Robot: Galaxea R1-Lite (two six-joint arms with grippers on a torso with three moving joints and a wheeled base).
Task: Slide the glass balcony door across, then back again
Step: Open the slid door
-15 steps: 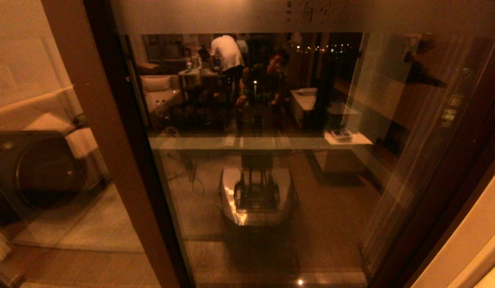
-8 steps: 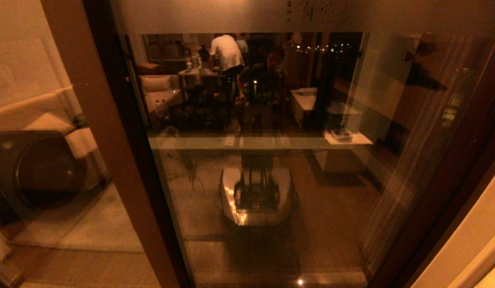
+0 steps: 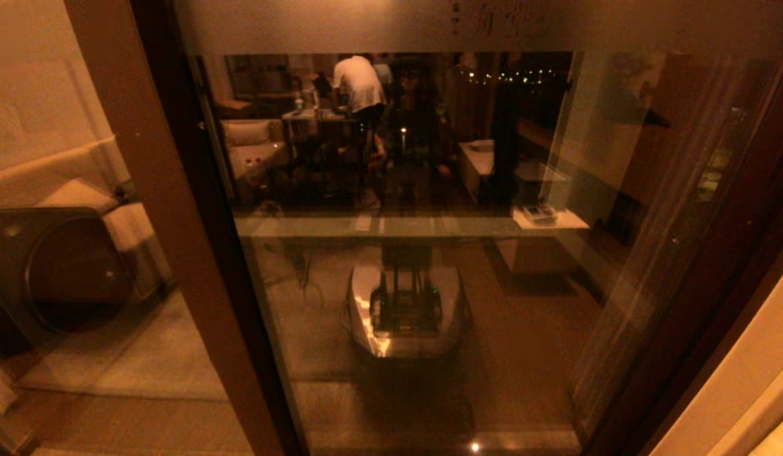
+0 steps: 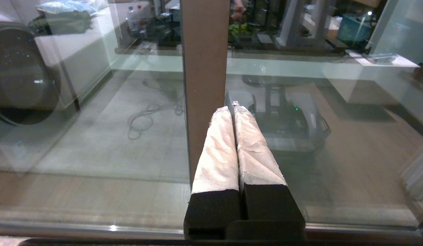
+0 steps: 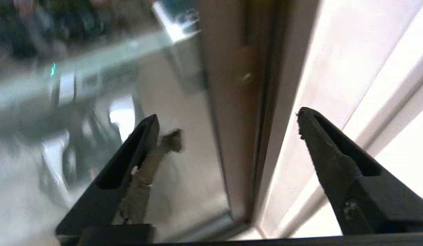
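The glass balcony door [image 3: 429, 285] fills the middle of the head view, with its frosted band of Chinese characters [image 3: 492, 22] across the top. Its dark right upright [image 3: 701, 297] stands against the pale wall. The right wrist view shows this brown upright [image 5: 228, 85] with a recessed handle plate and a screw [image 5: 247, 78]. My right gripper [image 5: 226, 114] is open, with one finger before the glass and the other before the wall. My left gripper [image 4: 232, 107] is shut on nothing, its wrapped fingers [image 4: 218, 143] in front of a plain brown upright [image 4: 204, 61]. Neither gripper shows in the head view.
The plain brown upright [image 3: 169, 240] runs down the left. A dark round-fronted machine [image 3: 56, 272] stands behind the left pane. The pale wall [image 3: 745, 380] closes off the right. The glass reflects my base [image 3: 404, 310] and a lit room.
The reflected seated person has gone from the glass, and the dark reflection at the upper right has shifted left and faded. The door frame stays where it was.
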